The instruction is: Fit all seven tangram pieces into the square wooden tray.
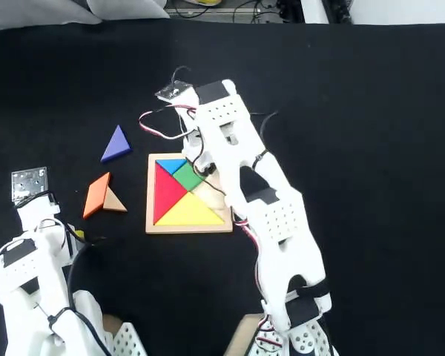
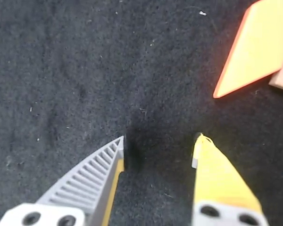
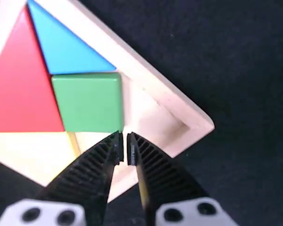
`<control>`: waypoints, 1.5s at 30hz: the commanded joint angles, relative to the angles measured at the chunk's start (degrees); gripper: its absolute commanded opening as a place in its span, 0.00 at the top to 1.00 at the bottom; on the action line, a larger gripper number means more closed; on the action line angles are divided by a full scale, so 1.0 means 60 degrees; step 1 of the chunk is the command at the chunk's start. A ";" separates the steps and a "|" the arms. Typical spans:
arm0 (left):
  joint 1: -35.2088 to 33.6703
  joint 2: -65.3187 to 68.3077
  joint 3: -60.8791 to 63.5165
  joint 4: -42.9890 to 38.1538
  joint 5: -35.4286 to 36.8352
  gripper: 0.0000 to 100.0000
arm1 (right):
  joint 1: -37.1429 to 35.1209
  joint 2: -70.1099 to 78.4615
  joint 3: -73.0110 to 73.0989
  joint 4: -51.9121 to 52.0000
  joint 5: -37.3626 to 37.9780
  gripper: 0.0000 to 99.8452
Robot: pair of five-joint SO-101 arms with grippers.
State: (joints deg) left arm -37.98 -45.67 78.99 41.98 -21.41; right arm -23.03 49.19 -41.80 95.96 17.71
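**Figure: Two arms at a part-filled tangram tray**

High view. The square wooden tray [image 1: 150, 194] lay at the centre of the black cloth [image 1: 371, 148]. It held a red triangle [image 1: 167, 196], a yellow triangle [image 1: 189, 213], a blue triangle [image 1: 172, 165] and a green square [image 1: 187, 178]. The right arm [image 1: 237, 170] crossed the tray's 3 o'clock side and hid that part of it. Three pieces lay outside the tray. A purple triangle [image 1: 116, 143] lay alone at the tray's 10 o'clock. At 9 o'clock an orange parallelogram [image 1: 97, 194] touched a small tan triangle [image 1: 113, 200], with a strip of cloth between them and the rim. The left arm [image 1: 30, 259] stood at 8 o'clock, near the frame's corner. The cloth's far edge ran along 12 o'clock, with cables [image 1: 230, 9] beyond it.

Right wrist view. This view showed what the arm hid from above. Pale, bare tray floor [image 3: 148, 115] lay between the green square and the corner rim. The right gripper [image 3: 123, 143] hung over the tray at the square's corner. Its tips were drawn almost together, with only a thin slit between them and nothing gripped.

Left wrist view. The left gripper [image 2: 160, 148] hung over bare cloth with its fingers spread wide and holding nothing. The orange and tan pieces lay ahead of it, well apart from its tips.
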 commanded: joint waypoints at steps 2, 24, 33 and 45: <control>-0.0081 -0.0190 -0.0037 -0.0176 0.0015 0.76 | -0.0264 0.0154 -0.0139 -0.0264 -0.0059 0.99; -0.0081 -0.0190 -0.0022 -0.0176 0.0044 0.76 | 0.0689 -0.2630 -0.1780 0.0894 -0.0103 0.99; 0.0022 -0.0190 -0.0095 -0.0117 0.0059 0.76 | 0.0747 -0.8139 0.3597 0.0161 -0.0088 0.99; 0.1077 -0.0190 -0.2469 0.2154 0.0073 0.76 | 0.1451 -1.0542 1.2813 -0.6344 -0.1099 0.99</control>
State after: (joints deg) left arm -34.99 -45.67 76.62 44.97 -21.41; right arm -15.47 -10.59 23.16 70.73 12.26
